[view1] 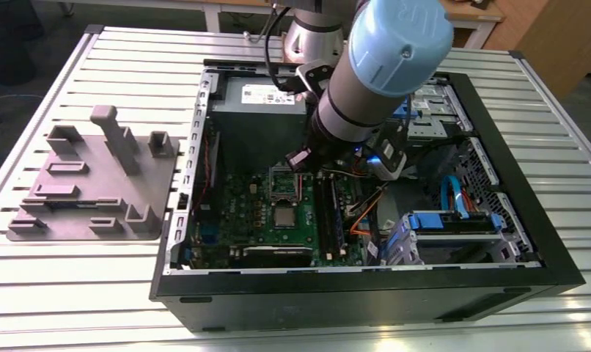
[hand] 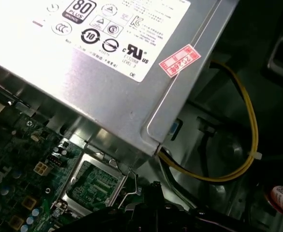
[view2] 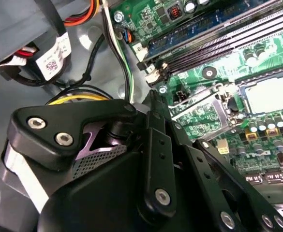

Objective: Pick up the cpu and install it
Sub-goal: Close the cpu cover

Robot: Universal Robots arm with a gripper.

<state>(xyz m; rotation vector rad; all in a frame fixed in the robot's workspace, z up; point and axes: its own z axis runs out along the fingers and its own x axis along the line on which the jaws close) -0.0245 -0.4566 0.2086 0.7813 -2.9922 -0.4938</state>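
The cpu [view1: 283, 216], a small silvery-grey square, lies flat in the socket of the green motherboard [view1: 239, 213] inside the open computer case. In the second wrist view the cpu [view2: 271, 94] shows pale inside its dark socket border. Beside it the silver socket frame [view2: 201, 110] stands flipped open, with green board showing through it; the first wrist view has this frame [hand: 94, 181] too. My gripper [view1: 306, 166] hangs just above the frame, a short way from the cpu. Its black fingertips come together at one point [view2: 151, 96] [hand: 156, 187], shut, and nothing shows between them.
The grey power supply box [hand: 107, 72] [view1: 259, 95] is close beside the socket. Yellow cables [hand: 250, 125] loop by the case wall. Memory slots [view2: 218, 43] run beside the socket. A blue drive cage [view1: 452, 224] fills the case's right. A grey fixture plate [view1: 90, 183] lies outside it.
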